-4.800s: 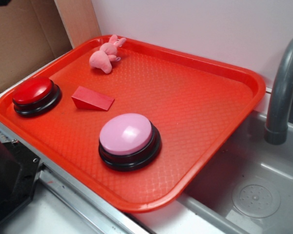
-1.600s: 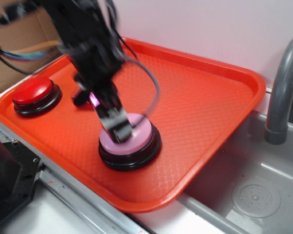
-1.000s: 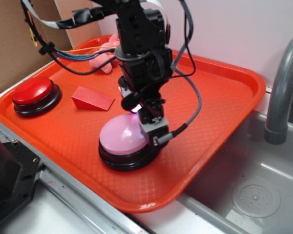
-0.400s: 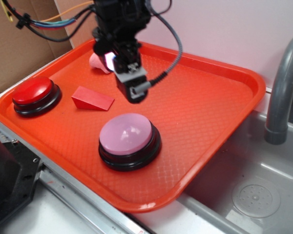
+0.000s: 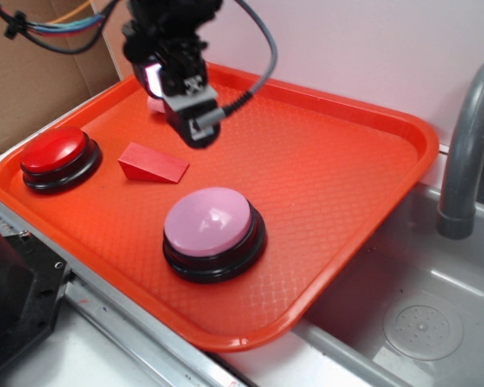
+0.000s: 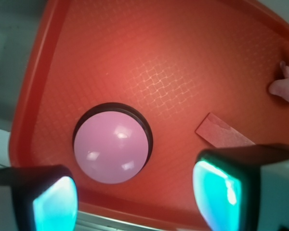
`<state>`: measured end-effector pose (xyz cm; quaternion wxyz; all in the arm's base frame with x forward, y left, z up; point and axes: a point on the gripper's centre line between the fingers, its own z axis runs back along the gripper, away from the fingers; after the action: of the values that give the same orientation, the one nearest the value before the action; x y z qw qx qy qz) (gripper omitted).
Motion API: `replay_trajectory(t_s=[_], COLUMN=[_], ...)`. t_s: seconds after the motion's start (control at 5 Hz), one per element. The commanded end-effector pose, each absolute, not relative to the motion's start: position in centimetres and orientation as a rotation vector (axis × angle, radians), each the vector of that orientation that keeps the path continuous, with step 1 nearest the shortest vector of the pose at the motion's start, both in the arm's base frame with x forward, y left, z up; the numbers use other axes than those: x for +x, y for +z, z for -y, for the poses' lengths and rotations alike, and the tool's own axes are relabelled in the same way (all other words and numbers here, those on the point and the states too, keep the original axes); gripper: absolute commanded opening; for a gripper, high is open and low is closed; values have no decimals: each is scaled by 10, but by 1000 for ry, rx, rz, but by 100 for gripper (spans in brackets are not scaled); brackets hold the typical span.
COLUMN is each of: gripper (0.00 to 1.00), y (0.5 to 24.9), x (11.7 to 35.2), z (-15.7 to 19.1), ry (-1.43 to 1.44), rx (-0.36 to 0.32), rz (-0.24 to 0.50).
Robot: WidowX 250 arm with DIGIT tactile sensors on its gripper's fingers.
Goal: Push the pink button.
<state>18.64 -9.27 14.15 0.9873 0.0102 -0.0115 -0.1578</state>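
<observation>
The pink button (image 5: 208, 222), a large pale-pink dome on a black base, sits near the front of the red tray (image 5: 347, 161). Nothing touches it. My gripper (image 5: 195, 129) hangs in the air above the tray's back left, well above and behind the button. In the wrist view the pink button (image 6: 111, 147) lies below, ahead of my gripper (image 6: 135, 202). The two teal-padded fingers (image 6: 53, 202) stand wide apart, so it is open, with nothing between them.
A smaller red button (image 5: 55, 151) sits at the tray's left edge, a red wedge block (image 5: 152, 164) beside it. A pink plush bunny (image 5: 156, 105) is partly hidden behind the gripper. A grey sink (image 5: 419, 322) and faucet (image 5: 468, 153) lie to the right, a cardboard box (image 5: 32, 72) to the left.
A second ago the gripper was higher in the air above the tray. It has since come down and moved back-left; the button stays in place.
</observation>
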Motion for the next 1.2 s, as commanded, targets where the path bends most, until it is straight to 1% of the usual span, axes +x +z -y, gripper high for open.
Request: replay_trajectory(t_s=[0.0, 0.4, 0.6, 1.0], gripper=[100, 100, 100, 100], y=[170, 168, 176, 174], x=[174, 163, 160, 161], z=[77, 75, 72, 74], ry=[-323, -340, -326, -332], rx=[-17, -14, -2, -10], rz=[82, 70, 79, 69])
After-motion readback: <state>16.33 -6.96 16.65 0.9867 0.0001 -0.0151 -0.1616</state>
